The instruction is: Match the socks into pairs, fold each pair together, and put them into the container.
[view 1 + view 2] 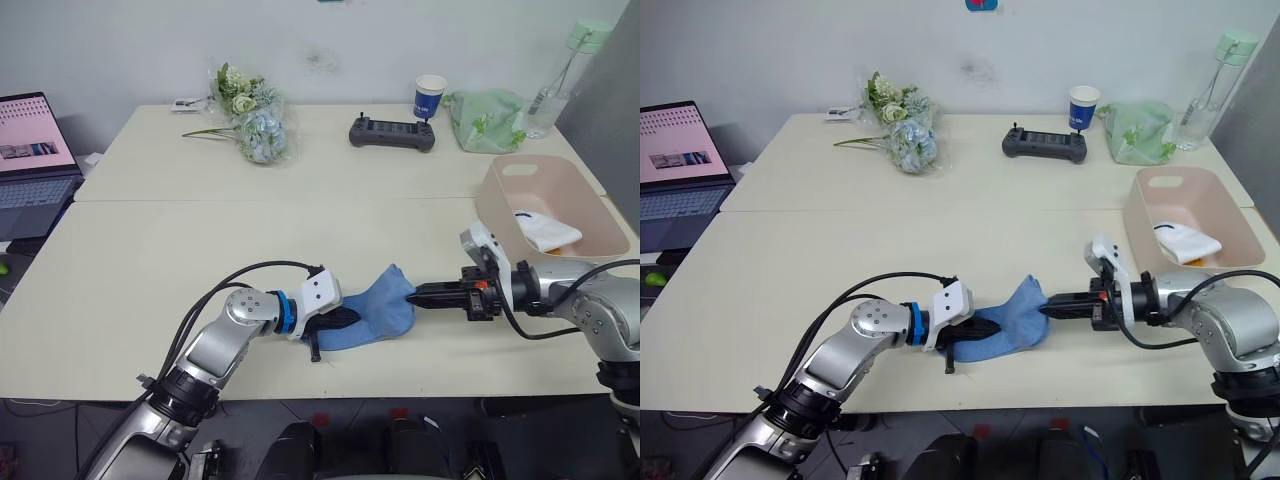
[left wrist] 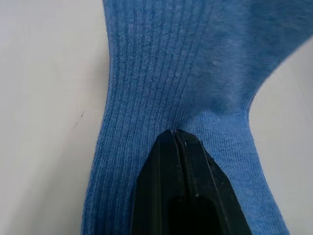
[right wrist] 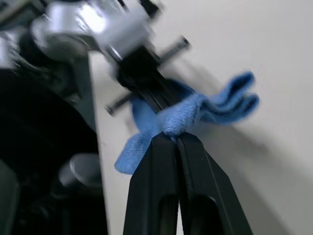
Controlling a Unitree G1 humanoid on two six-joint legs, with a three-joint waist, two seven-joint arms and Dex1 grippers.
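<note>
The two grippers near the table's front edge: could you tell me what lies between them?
The light blue socks span the gap between left gripper and right gripper, the left shut on their middle, the right on an end, seen in the left eye view.

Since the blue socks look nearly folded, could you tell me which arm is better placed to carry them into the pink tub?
The right. The right gripper pinches the blue socks on the side nearer the pink tub; the left gripper grips their middle.

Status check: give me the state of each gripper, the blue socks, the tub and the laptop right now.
left gripper: shut on the blue socks.
right gripper: shut on the blue socks.
blue socks: partly on the table, pinched at the middle and at one lifted end.
pink tub: upright, white socks already inside.
laptop: open, screen lit.
</note>
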